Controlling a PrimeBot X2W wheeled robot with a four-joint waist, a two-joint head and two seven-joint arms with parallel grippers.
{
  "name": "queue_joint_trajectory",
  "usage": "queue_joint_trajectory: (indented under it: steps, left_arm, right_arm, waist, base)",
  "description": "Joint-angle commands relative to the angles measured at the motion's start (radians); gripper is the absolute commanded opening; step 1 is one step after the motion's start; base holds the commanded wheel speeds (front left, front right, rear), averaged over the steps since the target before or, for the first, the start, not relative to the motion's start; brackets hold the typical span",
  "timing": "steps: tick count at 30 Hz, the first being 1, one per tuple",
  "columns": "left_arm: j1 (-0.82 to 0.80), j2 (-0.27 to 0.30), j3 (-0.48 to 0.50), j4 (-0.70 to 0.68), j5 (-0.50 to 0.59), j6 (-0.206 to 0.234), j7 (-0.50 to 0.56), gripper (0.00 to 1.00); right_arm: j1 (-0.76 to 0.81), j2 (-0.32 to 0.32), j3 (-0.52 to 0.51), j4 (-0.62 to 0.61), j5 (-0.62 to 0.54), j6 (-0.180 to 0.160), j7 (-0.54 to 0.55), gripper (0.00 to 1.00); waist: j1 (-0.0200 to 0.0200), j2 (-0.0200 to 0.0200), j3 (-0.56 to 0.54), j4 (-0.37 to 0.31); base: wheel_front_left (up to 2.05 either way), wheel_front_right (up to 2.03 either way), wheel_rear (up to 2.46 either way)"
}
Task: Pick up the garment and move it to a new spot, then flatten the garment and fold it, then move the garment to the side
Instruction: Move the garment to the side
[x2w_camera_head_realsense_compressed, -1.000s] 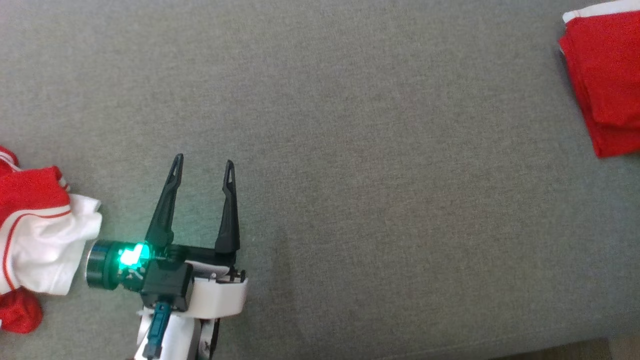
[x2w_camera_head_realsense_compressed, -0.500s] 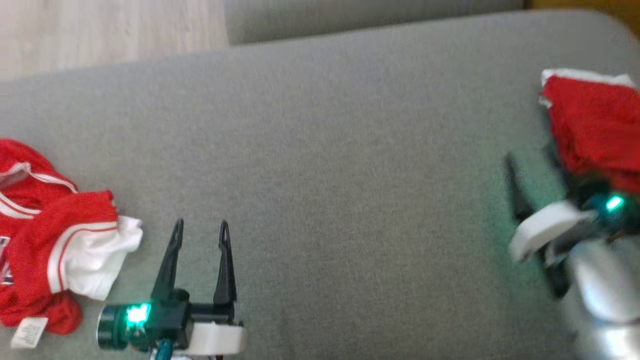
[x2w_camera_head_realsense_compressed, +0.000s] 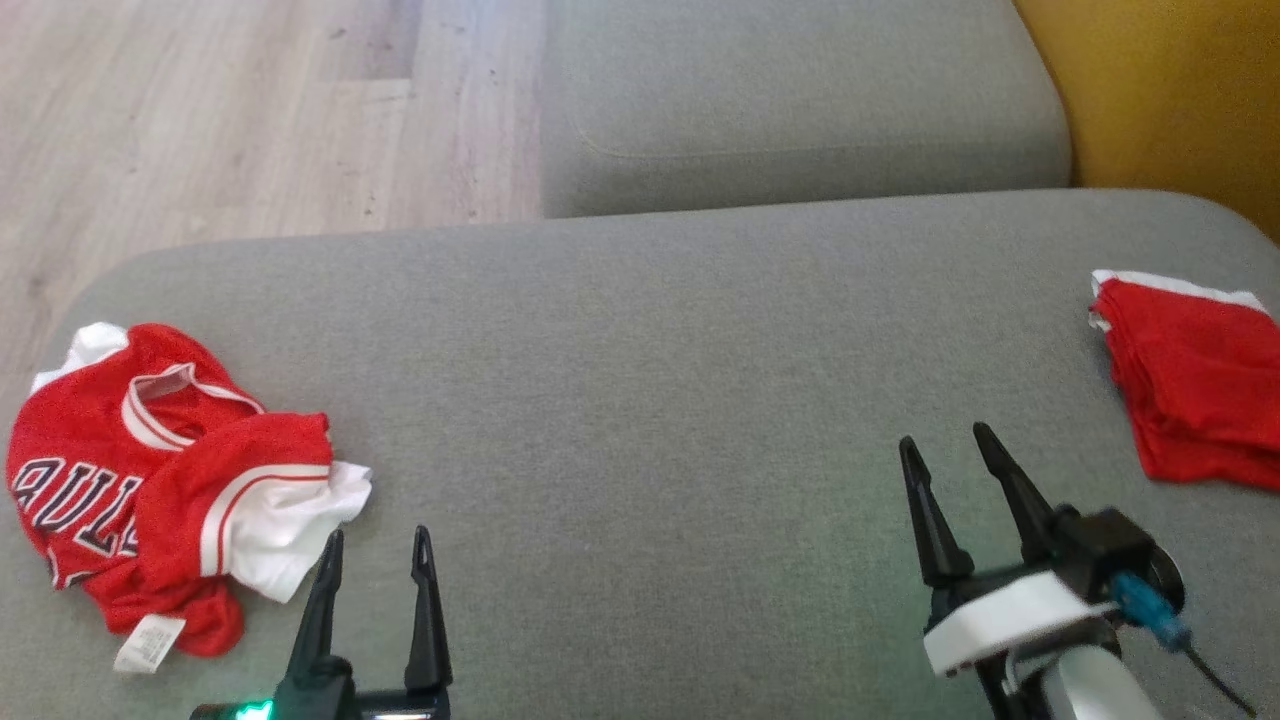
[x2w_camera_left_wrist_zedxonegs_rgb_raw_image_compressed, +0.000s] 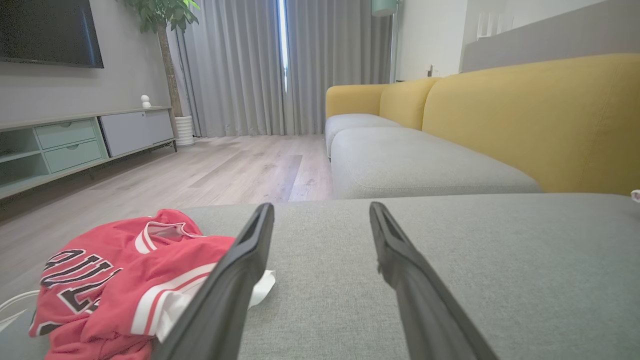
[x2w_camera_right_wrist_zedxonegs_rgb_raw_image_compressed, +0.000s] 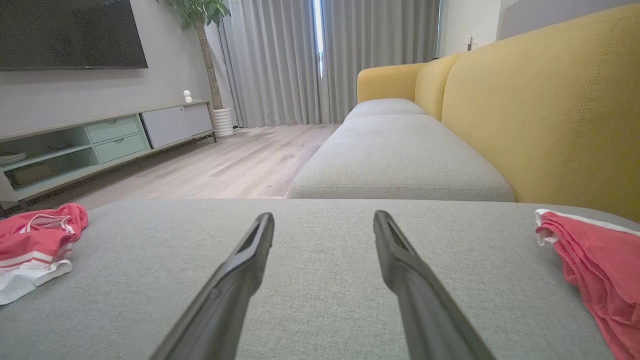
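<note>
A folded red garment (x2w_camera_head_realsense_compressed: 1195, 380) with a white edge lies flat at the right end of the grey seat cushion (x2w_camera_head_realsense_compressed: 650, 400); it also appears at the right in the right wrist view (x2w_camera_right_wrist_zedxonegs_rgb_raw_image_compressed: 595, 260). My right gripper (x2w_camera_head_realsense_compressed: 944, 436) is open and empty, to the left of the garment and apart from it (x2w_camera_right_wrist_zedxonegs_rgb_raw_image_compressed: 324, 215). A crumpled red and white jersey (x2w_camera_head_realsense_compressed: 150, 470) with dark lettering lies at the cushion's left end (x2w_camera_left_wrist_zedxonegs_rgb_raw_image_compressed: 115, 280). My left gripper (x2w_camera_head_realsense_compressed: 378, 535) is open and empty just right of the jersey (x2w_camera_left_wrist_zedxonegs_rgb_raw_image_compressed: 321, 207).
A second grey seat cushion (x2w_camera_head_realsense_compressed: 800, 100) lies beyond the near one. The yellow sofa backrest (x2w_camera_head_realsense_compressed: 1170, 100) runs along the right. Wooden floor (x2w_camera_head_realsense_compressed: 250, 120) lies past the cushion's left and far edge. A low TV cabinet (x2w_camera_left_wrist_zedxonegs_rgb_raw_image_compressed: 75, 145) stands across the room.
The head camera has tilted up, shifting the whole picture. My right gripper has drawn back from the folded garment and come into view, open. The left gripper stays open.
</note>
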Motion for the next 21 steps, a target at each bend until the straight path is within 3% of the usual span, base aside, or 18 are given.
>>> queue_joint_trajectory:
  steps: [1, 4, 9, 21]
  left_arm:
    - [-0.025, -0.007, 0.037, -0.042, -0.003, -0.005, -0.005, 1.0]
    - [-0.001, -0.01, 0.054, -0.082, -0.012, -0.024, -0.005, 1.0]
    - [0.021, -0.011, 0.069, -0.103, 0.012, -0.034, -0.005, 1.0]
    - [0.048, -0.013, 0.092, -0.058, 0.038, -0.042, -0.005, 1.0]
  right_arm:
    - [-0.005, 0.007, 0.016, -0.046, -0.005, 0.003, -0.013, 1.0]
    - [0.068, 0.019, -0.02, -0.151, -0.038, 0.003, -0.014, 1.0]
    - [0.155, 0.03, -0.05, -0.222, -0.053, 0.003, -0.014, 1.0]
    - [0.23, 0.039, -0.075, -0.24, -0.066, 0.003, -0.014, 1.0]
  waist:
    - [0.0002, 0.0, -0.014, 0.015]
    - [0.0002, 0.0, -0.037, 0.03]
    - [0.0002, 0.0, -0.066, 0.028]
    - [0.0002, 0.0, -0.084, 0.004]
  base:
    - [0.0, 0.0, 0.0]
    - [0.0, 0.0, 0.0]
    - [0.0, 0.0, 0.0]
    - [0.0, 0.0, 0.0]
